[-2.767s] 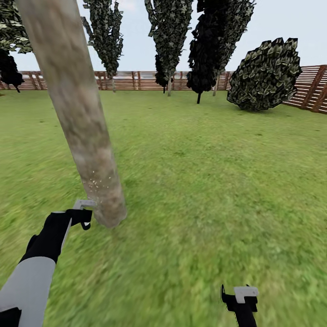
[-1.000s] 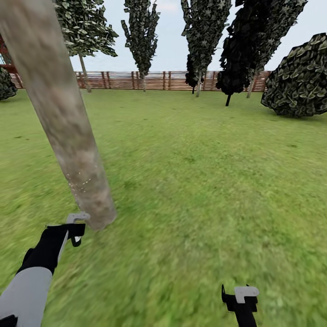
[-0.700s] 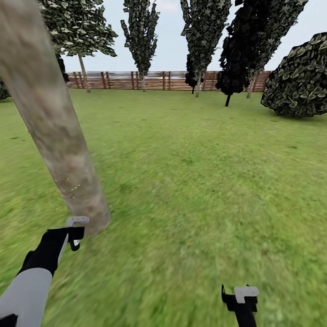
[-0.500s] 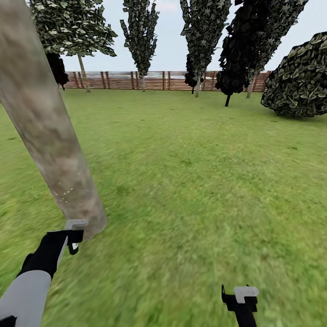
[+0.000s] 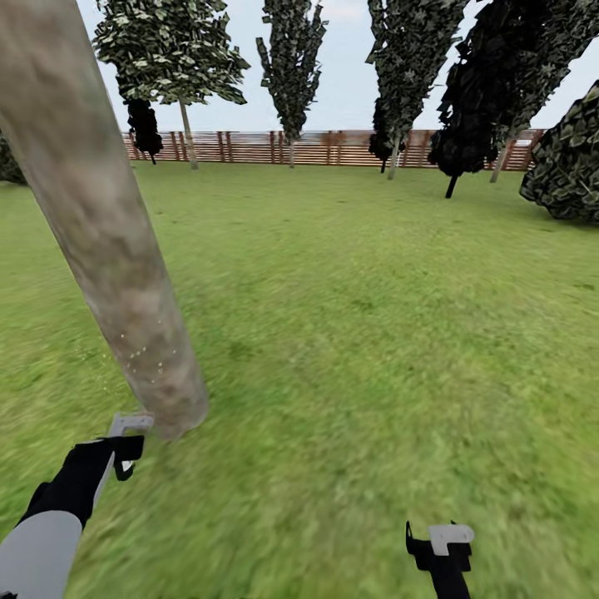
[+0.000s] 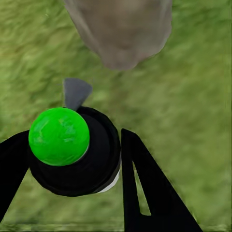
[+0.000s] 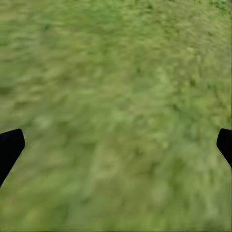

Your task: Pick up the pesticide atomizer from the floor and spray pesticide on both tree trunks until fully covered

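In the left wrist view the left gripper (image 6: 72, 159) clamps the pesticide atomizer (image 6: 72, 152), a round black bottle capped here by a glossy green dome, near the base of the blotchy, smooth tree trunk (image 5: 108, 241). White pesticide (image 5: 141, 358) specks dot the bark. The right gripper (image 5: 439, 545) hangs low over blurred lawn (image 5: 374, 333), its 2 fingers spread. A slatted fence (image 5: 333, 148) stands beyond.

A green lawn (image 5: 374, 333) covers the ground. A thick mottled tree trunk (image 5: 125, 274) rises from it at eight o'clock; thinner trees (image 5: 291, 66) stand along its twelve o'clock edge.
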Motion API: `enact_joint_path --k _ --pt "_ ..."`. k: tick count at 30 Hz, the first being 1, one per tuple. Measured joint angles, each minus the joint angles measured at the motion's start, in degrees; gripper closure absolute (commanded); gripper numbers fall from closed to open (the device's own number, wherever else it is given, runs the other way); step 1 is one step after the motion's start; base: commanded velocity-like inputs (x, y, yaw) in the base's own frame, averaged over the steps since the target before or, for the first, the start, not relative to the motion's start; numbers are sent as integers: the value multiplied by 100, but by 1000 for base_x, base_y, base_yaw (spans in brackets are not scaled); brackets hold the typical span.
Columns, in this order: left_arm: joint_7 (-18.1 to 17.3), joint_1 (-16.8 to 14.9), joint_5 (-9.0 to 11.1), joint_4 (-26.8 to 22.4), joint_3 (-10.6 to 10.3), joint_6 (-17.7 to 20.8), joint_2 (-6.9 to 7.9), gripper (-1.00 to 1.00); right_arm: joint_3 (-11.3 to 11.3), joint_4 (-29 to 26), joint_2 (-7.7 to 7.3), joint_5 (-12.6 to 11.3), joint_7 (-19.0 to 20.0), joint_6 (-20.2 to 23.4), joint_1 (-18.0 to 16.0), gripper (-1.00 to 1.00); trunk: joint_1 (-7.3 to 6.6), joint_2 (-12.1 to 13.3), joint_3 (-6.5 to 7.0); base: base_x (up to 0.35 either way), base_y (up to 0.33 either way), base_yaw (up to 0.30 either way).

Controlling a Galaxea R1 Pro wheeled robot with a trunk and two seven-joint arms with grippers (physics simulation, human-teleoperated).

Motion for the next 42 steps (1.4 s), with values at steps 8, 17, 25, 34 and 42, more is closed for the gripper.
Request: enact_joint_path --k 8,17,25,34,42 --pt "677 50 31 246 5 -312 -11 100 1 -1 8 0 0 -1 1 -100 0 0 0 0 0 31" --pt "733 52 35 254 28 -322 -32 100 1 -1 8 2 0 -2 1 -100 -4 0 1 211 -52 0" --pt "795 79 49 255 29 -330 -97 100 1 8 17 0 -2 -2 -1 -100 -1 0 0 191 -189 219" --pt "788 78 40 248 29 -327 -172 100 1 2 10 3 -3 -2 0 -100 0 0 0 4 -274 212" --pt "795 77 36 249 30 -324 -236 100 1 2 -1 -1 -15 -2 1 -100 -1 0 0 47 -276 5"
